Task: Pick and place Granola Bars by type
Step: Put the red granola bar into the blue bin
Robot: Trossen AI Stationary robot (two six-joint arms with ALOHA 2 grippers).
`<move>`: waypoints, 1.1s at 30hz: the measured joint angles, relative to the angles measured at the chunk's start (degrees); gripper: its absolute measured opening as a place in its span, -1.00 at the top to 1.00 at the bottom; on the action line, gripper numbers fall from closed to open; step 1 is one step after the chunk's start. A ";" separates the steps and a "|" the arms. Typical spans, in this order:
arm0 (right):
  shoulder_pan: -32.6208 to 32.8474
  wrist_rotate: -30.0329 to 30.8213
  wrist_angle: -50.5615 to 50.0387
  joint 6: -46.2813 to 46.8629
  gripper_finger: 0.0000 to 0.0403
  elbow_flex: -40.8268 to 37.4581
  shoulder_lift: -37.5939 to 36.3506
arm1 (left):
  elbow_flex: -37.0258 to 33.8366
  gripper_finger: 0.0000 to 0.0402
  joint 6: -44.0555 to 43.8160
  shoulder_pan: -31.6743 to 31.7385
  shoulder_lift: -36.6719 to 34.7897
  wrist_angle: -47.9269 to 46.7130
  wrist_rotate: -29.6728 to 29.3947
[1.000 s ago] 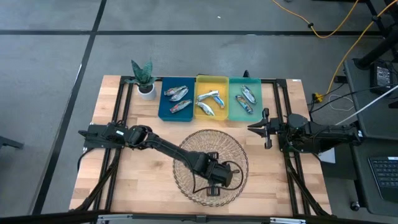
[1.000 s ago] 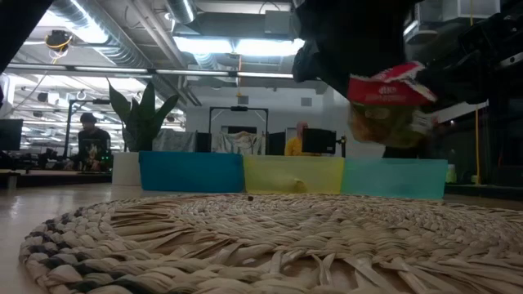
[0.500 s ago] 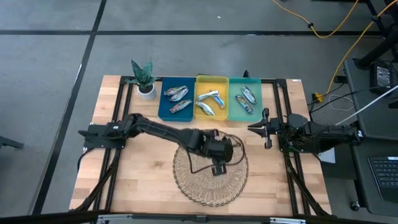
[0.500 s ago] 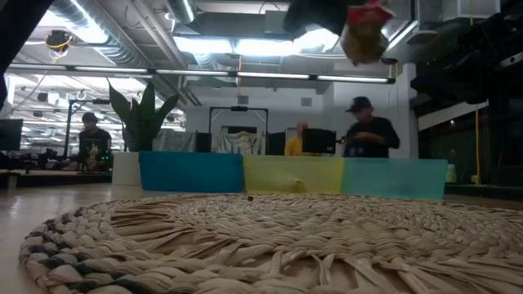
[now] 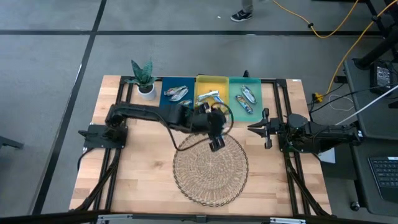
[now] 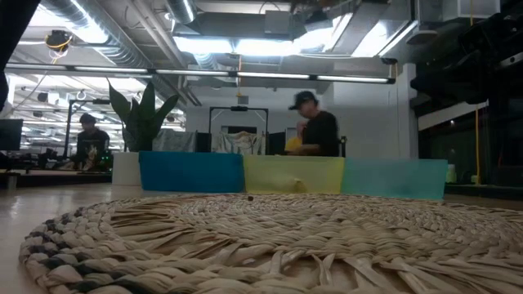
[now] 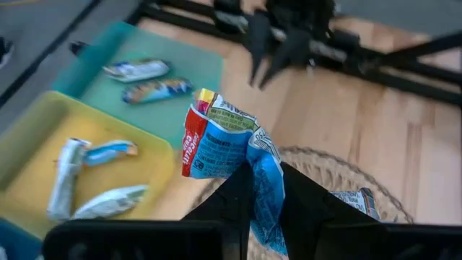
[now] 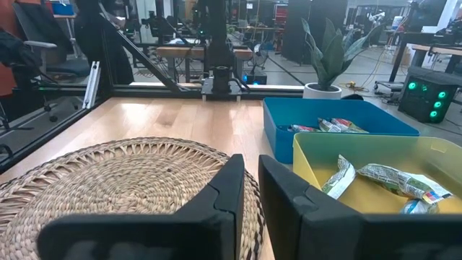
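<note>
High view: the left gripper [image 5: 214, 118] hangs near the yellow plastic tray [image 5: 200, 79], over the far edge of the round woven mat [image 5: 210, 167]. The right gripper [image 5: 256, 129] waits near the green tray [image 5: 257, 84], fingers slightly apart.

Left wrist view: fingers pinch a blue-and-red wrapped granola bar [image 7: 224, 144]. Step: transport. Next, select the matching tray, then release.

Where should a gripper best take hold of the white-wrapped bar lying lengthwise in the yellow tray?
Probably across the middle of the white-wrapped bar, coming straight down. It lies flat in the yellow tray, long and narrow, with other bars touching one long side, but the fingers could close across its narrow width.
</note>
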 joint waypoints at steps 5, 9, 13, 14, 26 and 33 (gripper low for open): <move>0.00 0.00 0.02 0.00 0.76 0.00 0.00 | 0.00 0.77 -0.52 2.07 -3.24 -0.37 -2.59; -0.02 0.00 0.00 -0.01 0.76 0.00 -0.02 | 0.00 0.77 2.05 4.32 -5.08 -1.40 -4.75; -0.02 0.00 0.01 0.00 0.76 0.00 0.00 | 0.00 0.77 5.84 8.01 -6.32 -3.98 -4.77; 0.00 0.00 0.02 -0.02 0.76 0.00 0.00 | 0.00 0.77 6.55 9.06 -6.50 -4.99 -4.77; 0.00 0.00 0.02 -0.01 0.76 0.00 -0.01 | -0.06 0.77 20.23 24.13 -8.44 -16.48 -4.61; -0.01 0.00 0.02 -0.01 0.76 0.00 -0.02 | -0.04 0.77 23.52 33.20 -8.77 -21.34 0.54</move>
